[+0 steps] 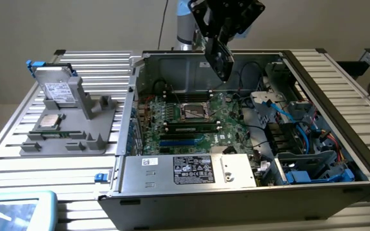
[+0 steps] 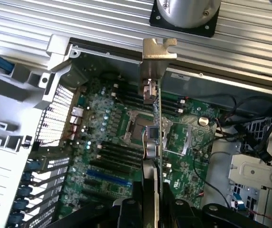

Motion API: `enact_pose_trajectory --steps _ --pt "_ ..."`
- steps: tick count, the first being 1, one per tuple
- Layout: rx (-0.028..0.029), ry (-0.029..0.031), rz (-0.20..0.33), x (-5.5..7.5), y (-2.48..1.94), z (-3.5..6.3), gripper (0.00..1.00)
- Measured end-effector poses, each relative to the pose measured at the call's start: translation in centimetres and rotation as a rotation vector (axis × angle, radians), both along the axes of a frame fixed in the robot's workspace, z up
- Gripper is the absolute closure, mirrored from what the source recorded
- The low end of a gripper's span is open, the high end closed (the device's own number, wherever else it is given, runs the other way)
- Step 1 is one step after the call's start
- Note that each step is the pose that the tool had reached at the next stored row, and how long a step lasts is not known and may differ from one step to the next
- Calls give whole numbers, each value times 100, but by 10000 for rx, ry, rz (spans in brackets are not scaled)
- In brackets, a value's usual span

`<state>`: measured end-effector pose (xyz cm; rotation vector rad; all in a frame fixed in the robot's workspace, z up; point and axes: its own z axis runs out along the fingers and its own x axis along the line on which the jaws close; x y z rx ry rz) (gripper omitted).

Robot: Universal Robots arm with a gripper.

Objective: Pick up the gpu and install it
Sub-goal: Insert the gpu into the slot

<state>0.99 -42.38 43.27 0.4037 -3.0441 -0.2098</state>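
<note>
Exterior view shows the gripper (image 1: 222, 33) hanging over the far side of the open computer case (image 1: 236, 211), its jaws closed narrow on the gpu (image 1: 219, 60). The card sticks out sideways from the jaws, slightly tilted and clear of everything, well apart from the motherboard (image 1: 191, 120) lying flat in the case beneath it.

In the wrist view the card is seen edge-on. It is a thin line running from the fingers (image 2: 147, 185) out to the silver bracket (image 2: 158, 50) at its free end, with the motherboard behind it. The pinch sits on the two flat faces, at the end away from the bracket.

I judge the card to be light and stiff, so it should not sag or flex in this hold. It is also fragile. The small parts on the green face and the contact edge would not take pressure or a knock against the case wall. The flat faces look smooth, so a narrow pinch could let the card pivot if its far end catches on something. The bare board edges or a plain patch of the faces seem the safest places to grip. The bracket is thin metal and a poor handle.

To the exterior view's left of the case, a grey holder (image 1: 69, 139) on the slatted table (image 1: 18, 168) carries a hard drive (image 1: 56, 89).
</note>
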Motion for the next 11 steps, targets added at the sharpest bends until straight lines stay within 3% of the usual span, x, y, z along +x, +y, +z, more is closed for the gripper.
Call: enact_pose_trajectory --steps 11 --pt "23 0 2006 0 0 -1 73"
